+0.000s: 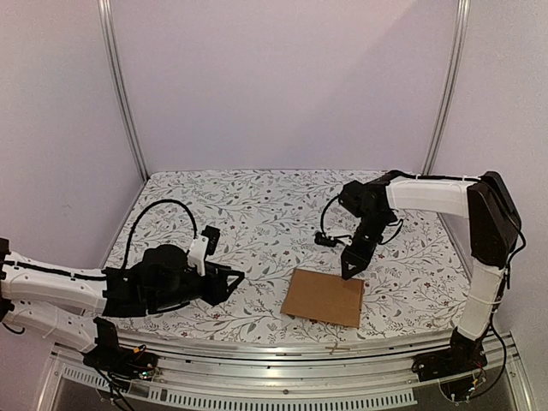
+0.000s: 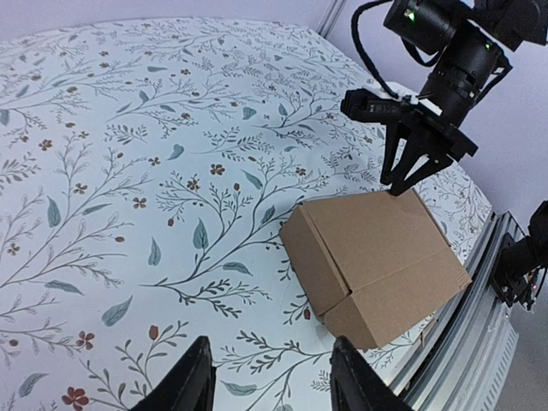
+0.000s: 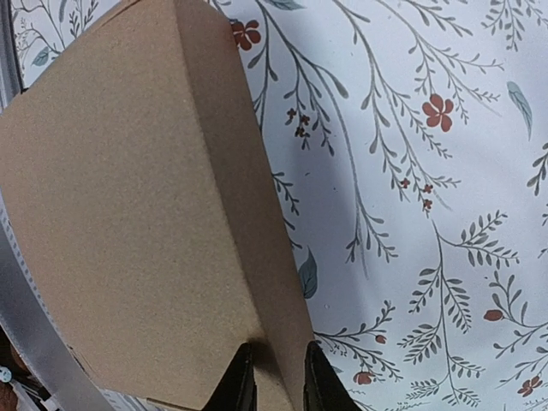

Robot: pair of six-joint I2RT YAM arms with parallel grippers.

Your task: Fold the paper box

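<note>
Near edge: alum. rail (image 1: 282,353) runs full width, both arm bases bolted to it. Desk (image 1: 257,205) covered w/ white floral-print cloth. L arm lies low over the near-left corner, wrist pointing toward desk ctr. Left gripper (image 1: 231,278) (image 2: 272,381): jaws apart, nothing btwn them, held above the cloth; not touching the box, clear gap btwn the two. The paper box (image 1: 324,297) (image 2: 377,265) (image 3: 128,214): plain brown cardboard, unprinted, sits on the cloth close to the near edge, right of ctr, toward the near-right corner. In top view it reads as a flat brown rectangle, slightly skewed to the desk edge; L wrist view shows a low closed carton w/ a top panel, side wall and a flap seam on the end facing the cam. One end reaches almost to the rail. Right gripper (image 1: 351,267) (image 2: 402,184) (image 3: 276,381): comes down from above onto the box's far edge at its far-right corner. Jaws drawn close together, straddling the fold line where top panel meets side wall, cardboard seen btwn the tips; reads as pinching that edge. R arm arches up from the near-right corner and reaches in over the box. Black cable (image 1: 330,224) loops beside the R wrist. Far half of desk: cloth only. Behind: two metal frame posts (image 1: 120,86) and a plain pale wall (image 1: 282,77).
</note>
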